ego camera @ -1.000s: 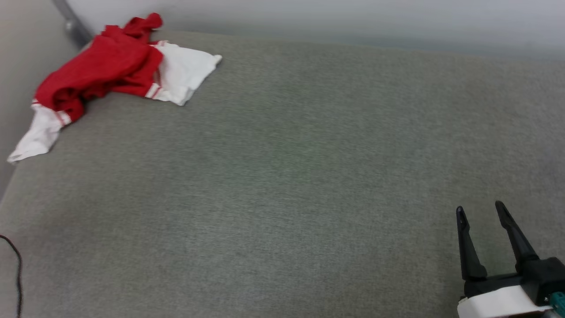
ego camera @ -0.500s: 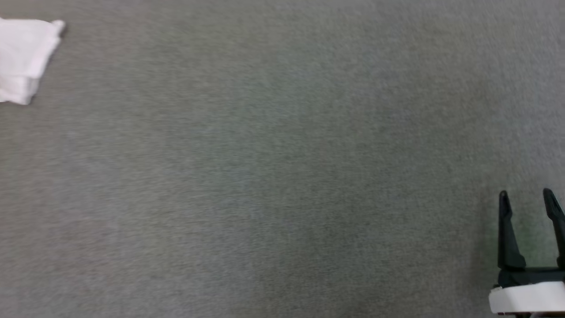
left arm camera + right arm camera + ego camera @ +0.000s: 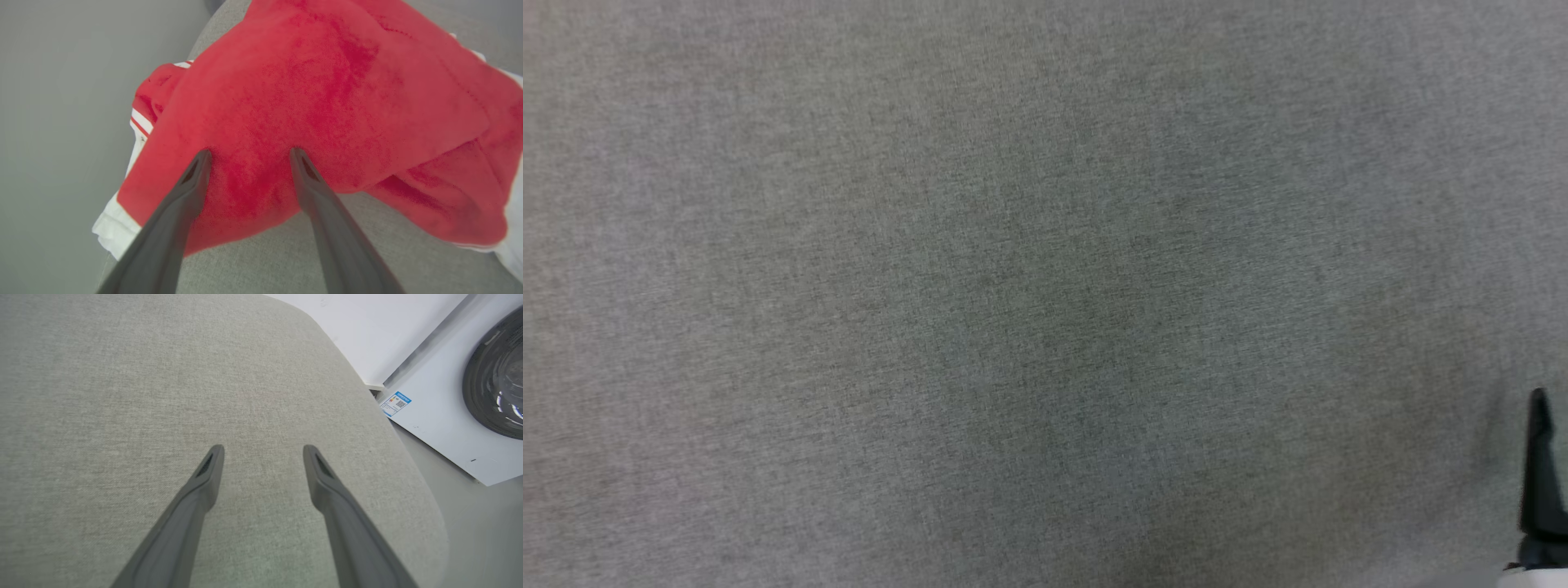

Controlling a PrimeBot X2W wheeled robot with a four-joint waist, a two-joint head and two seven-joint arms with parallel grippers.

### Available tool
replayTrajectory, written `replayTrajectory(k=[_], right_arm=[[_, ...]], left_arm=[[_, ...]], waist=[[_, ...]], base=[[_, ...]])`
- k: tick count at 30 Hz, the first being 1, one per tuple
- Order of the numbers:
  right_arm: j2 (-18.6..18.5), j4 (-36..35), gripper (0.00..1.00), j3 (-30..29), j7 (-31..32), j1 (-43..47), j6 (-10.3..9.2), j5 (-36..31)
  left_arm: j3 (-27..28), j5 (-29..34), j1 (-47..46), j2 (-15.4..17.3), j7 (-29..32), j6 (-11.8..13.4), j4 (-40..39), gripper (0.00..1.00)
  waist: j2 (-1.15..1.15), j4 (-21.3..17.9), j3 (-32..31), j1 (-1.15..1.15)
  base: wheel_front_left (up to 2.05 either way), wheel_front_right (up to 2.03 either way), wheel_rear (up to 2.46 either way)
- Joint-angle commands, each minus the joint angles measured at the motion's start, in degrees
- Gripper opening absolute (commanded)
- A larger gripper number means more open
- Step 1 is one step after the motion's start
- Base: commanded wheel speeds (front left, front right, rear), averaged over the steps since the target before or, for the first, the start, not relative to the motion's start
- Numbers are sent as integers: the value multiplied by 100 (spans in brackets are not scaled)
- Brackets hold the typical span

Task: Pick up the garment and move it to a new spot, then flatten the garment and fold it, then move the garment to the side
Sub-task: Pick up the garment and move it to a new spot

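Left wrist view: the garment (image 3: 327, 102) lies bunched at the edge of the grey cushion (image 3: 253, 261). Left gripper (image 3: 250, 152) is spread wide, both tips at the red cloth, nothing pinched yet. Right gripper (image 3: 263, 448) is spread too, empty over bare cushion. Expect light, limp fabric with little slip. You'd best pinch a thick red fold between the 2 tips, not the thin white sleeve (image 3: 110, 228).

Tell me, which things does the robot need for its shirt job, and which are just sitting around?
For the job:
- garment, red and white, crumpled up
- left end effector, open, tips at the garment
- right end effector, open, holding nothing
- grey cushion, where the garment lies

Just sitting around:
- washing machine, off to the side
- blue label on its white front
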Motion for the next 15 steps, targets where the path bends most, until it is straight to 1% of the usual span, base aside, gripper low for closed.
replayTrajectory(k=[1, 4, 7, 8, 10, 13, 15], right_arm=[[7, -120, 100, -102, -12, -5, -8, 26], [10, -333, 100, -319, -12, -21, -8, 70], [9, -464, 100, -473, -12, 13, -8, 113], [8, -512, 100, -503, -12, 9, -8, 131], [9, -626, 100, -515, -13, 9, -8, 95], [8, -767, 100, -524, -12, 45, -8, 102], [8, -832, 100, -558, -12, 63, -8, 85]], left_arm=[[-70, 70, -238, 10, 89, 21, 16, 100], [-160, 117, -570, -128, 313, 52, 100, 100], [-274, 210, -820, -178, 435, 113, 182, 100], [-313, 222, -871, -217, 518, 100, 216, 100], [-341, 217, -938, -313, 584, 163, 314, 100], [-397, 249, -1032, -370, 622, 205, 400, 100], [-423, 203, -1063, -518, 790, 220, 507, 100]], waist=[[0, -1, 136, -1], [0, 71, 321, -1], [0, 106, 446, -1], [0, 110, 492, -1], [0, 137, 577, -1], [0, 150, 700, -1], [0, 181, 784, -1]], base=[[0, 0, 0], [0, 0, 0], [0, 0, 0], [0, 0, 0], [0, 0, 0], [0, 0, 0], [0, 0, 0]])
